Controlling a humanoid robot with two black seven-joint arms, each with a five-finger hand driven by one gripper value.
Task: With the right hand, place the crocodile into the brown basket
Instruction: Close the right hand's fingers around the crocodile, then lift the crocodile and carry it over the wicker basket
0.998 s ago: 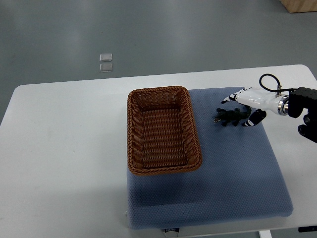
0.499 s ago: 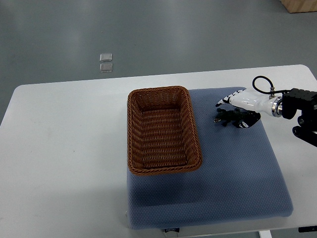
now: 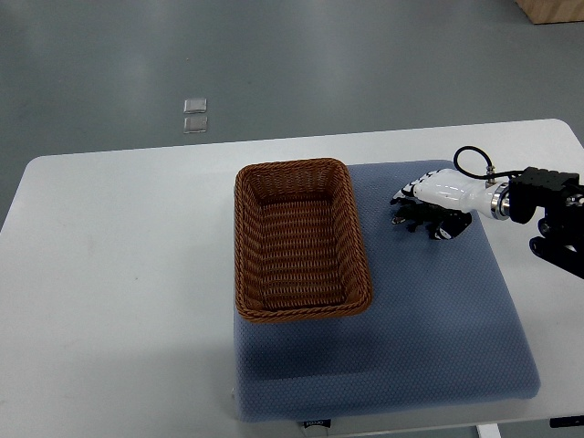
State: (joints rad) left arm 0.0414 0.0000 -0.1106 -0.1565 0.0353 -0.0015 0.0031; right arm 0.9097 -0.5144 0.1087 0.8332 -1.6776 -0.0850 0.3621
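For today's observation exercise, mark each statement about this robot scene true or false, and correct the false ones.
1. The brown basket holds nothing. True.
2. The crocodile lies inside the basket. False: it lies on the blue cushion, right of the basket.
3. The right hand is over the crocodile. True.
4. The left hand is lifting the basket. False: no left hand shows.
5. The basket rests entirely on the bare white table. False: it sits mostly on the cushion's left part.
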